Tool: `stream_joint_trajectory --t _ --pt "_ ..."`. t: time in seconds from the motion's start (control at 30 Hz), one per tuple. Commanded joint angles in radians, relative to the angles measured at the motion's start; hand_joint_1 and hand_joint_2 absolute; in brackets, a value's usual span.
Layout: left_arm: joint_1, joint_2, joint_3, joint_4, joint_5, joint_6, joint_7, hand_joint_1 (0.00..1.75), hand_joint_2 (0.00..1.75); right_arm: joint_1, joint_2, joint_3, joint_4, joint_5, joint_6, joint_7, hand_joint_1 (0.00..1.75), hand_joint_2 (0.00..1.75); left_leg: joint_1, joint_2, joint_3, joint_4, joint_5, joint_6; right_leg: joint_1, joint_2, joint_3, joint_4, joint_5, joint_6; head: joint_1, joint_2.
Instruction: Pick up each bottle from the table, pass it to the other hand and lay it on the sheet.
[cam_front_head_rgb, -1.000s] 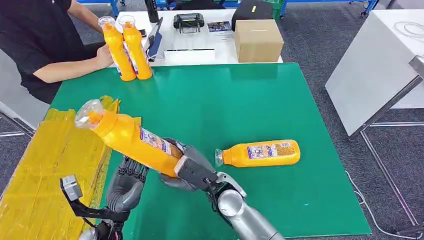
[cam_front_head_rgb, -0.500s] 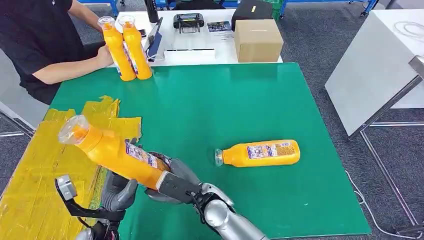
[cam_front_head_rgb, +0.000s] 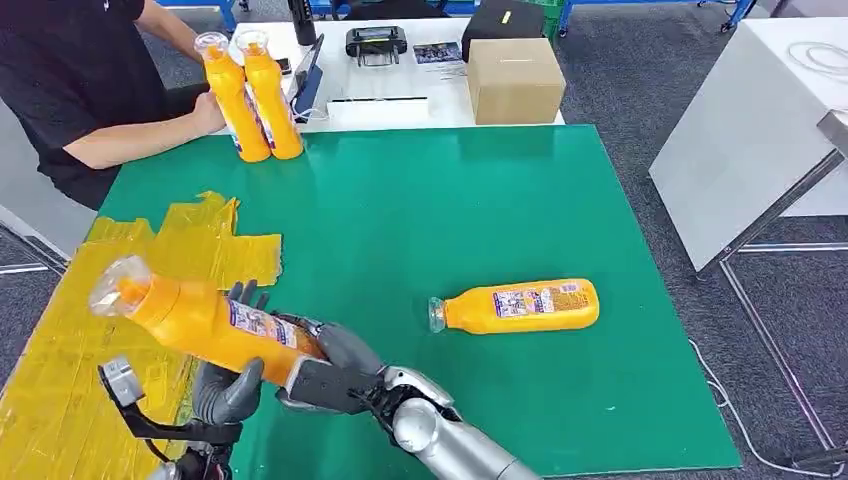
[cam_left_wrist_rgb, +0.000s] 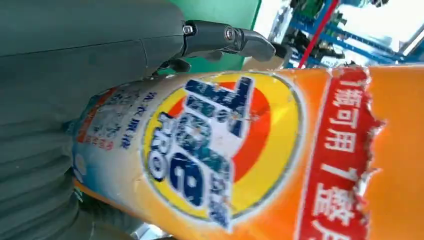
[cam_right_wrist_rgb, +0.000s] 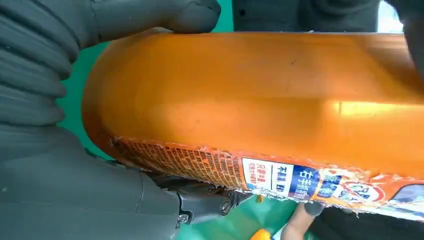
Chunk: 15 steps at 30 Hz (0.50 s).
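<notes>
Right robot hand (cam_front_head_rgb: 325, 372) grips the base of an orange bottle (cam_front_head_rgb: 195, 318), held slanted above the bench's (cam_front_head_rgb: 450, 200) near-left edge, while the left robot hand (cam_front_head_rgb: 232, 378), fingers spread, cups it from below. This looks like the handover; next the left must close firmly before the right lets go. Beside them lies the yellow sheet (cam_front_head_rgb: 60, 380); another bottle (cam_front_head_rgb: 520, 305) lies further right.

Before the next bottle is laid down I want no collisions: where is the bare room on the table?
Free: the green mat between the cardboard box and the lying bottle, and the near right corner. The yellow sheet lies bare at its left. Crowded: the near left, where both hands meet on the held bottle, and the far left by two standing bottles.
</notes>
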Motion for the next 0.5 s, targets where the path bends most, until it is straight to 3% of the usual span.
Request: stream_joint_trajectory --t 0.03,0.07,0.1,0.5 --pt "-0.09 -0.01 -0.063 0.029 -0.009 0.023 0.013 0.0 1.75 0.008 0.032 0.191 0.149 0.009 0.04 -0.015 1.75 1.75 0.001 -0.004 0.001 -0.001 0.001 0.0 0.001 -0.004 0.002 -0.002 0.0 -0.001 -0.001 0.0" --pt "-0.091 -0.01 -0.065 0.027 -0.009 0.025 0.012 0.42 1.75 0.006 0.032 0.191 0.151 0.008 0.039 -0.015 1.75 1.75 0.001 -0.004 0.0 -0.001 0.0 0.0 0.001 -0.004 0.002 -0.002 0.0 -0.001 0.0 0.0" --pt "-0.091 -0.011 -0.065 0.026 -0.008 0.025 0.011 1.75 1.75 0.006 0.032 0.19 0.152 0.007 0.039 -0.015 1.75 1.75 0.002 -0.005 0.001 0.0 0.0 0.0 0.002 -0.004 0.003 -0.002 0.0 -0.001 0.0 0.0" --pt "-0.086 -0.011 -0.075 0.005 -0.016 0.029 -0.005 1.75 1.75 0.002 0.035 0.188 0.164 0.0 0.035 -0.016 1.75 1.75 0.002 -0.005 0.0 0.0 0.0 -0.001 0.002 -0.004 0.003 -0.002 -0.001 -0.001 0.0 0.0"
